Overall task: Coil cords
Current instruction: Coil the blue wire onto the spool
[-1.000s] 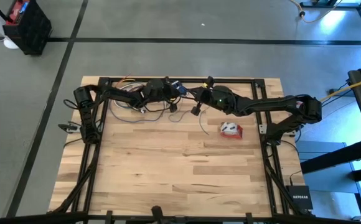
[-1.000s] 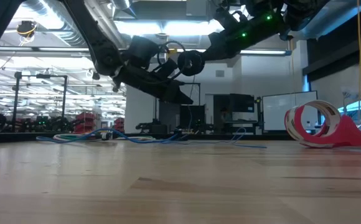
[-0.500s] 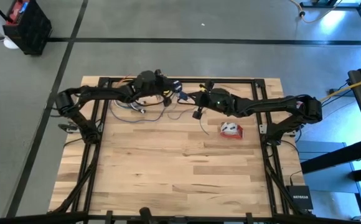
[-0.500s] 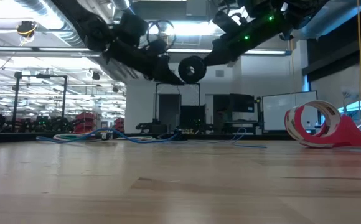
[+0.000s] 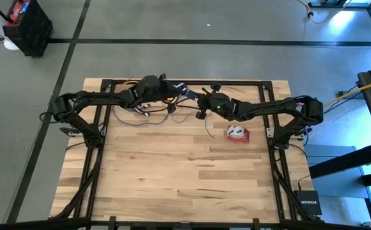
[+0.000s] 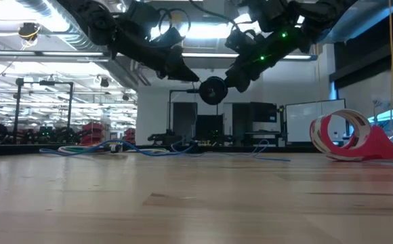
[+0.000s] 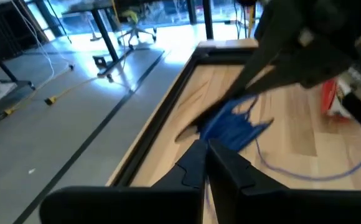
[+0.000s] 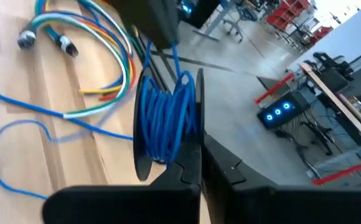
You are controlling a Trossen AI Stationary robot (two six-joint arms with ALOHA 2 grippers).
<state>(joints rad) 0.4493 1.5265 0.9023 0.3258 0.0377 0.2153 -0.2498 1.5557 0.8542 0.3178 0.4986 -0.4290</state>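
Blue cord point(image 8: 162, 121) on one black spool point(image 6: 212, 90), pinched between two closed tools point(image 5: 184, 96); one red-and-white tape dispenser apart.

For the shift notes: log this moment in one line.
left gripper: shut, raised | right gripper: shut, holding up black puck wound with blue cord | red-and-white tape dispenser: on table

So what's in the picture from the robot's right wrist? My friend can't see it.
Thin blue cord is wound in many loops around a black puck, right in front of the right gripper, whose fingers are shut. Behind lie loose multicoloured cables on the wooden table.
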